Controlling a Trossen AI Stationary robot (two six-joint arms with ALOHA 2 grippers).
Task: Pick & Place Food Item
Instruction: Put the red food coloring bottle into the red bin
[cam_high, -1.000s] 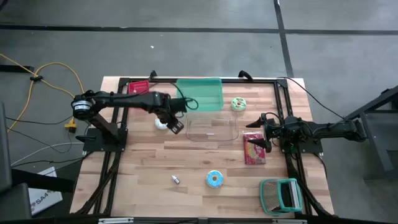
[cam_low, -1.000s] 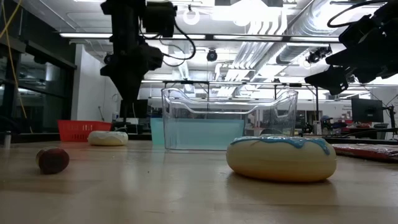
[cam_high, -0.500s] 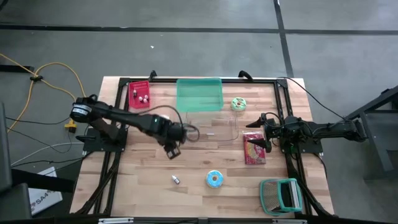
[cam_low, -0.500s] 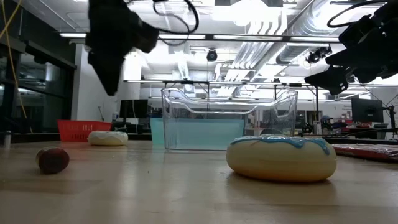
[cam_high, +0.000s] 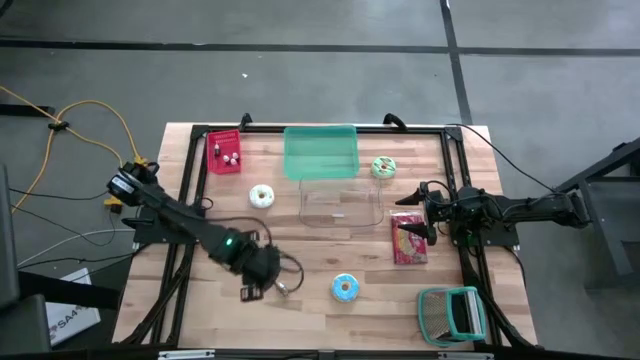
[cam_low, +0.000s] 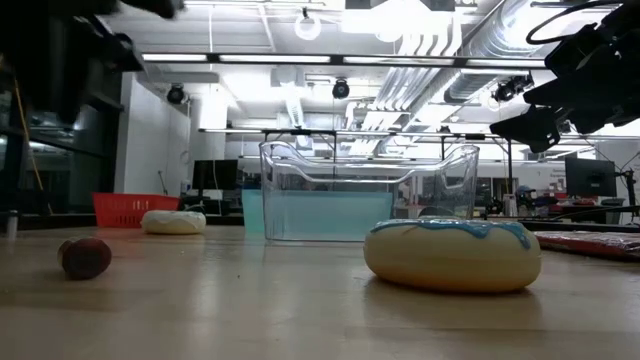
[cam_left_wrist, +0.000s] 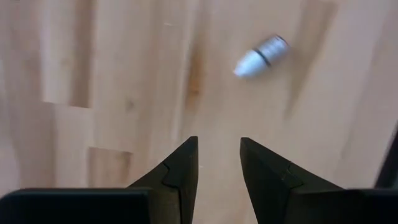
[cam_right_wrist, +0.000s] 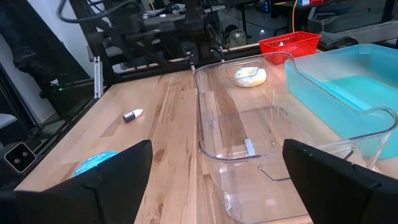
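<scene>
Left gripper (cam_left_wrist: 217, 163), swung from the clear bin (cam_high: 340, 207) to my small white capsule (cam_left_wrist: 262, 55): fingers narrow, empty; right gripper (cam_right_wrist: 211, 186) wide, idle; a narrow gap may nudge the capsule rolling.

Two dark jointed arms trailing black cables; left arm (cam_high: 200, 235) shows a green light; wedge-shaped black fingers (cam_left_wrist: 180, 174).

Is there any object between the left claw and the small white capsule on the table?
Nothing visible. The left claw hovers above bare wood with a small gap between its tips, empty, and the small white capsule lies just ahead of it.
</scene>
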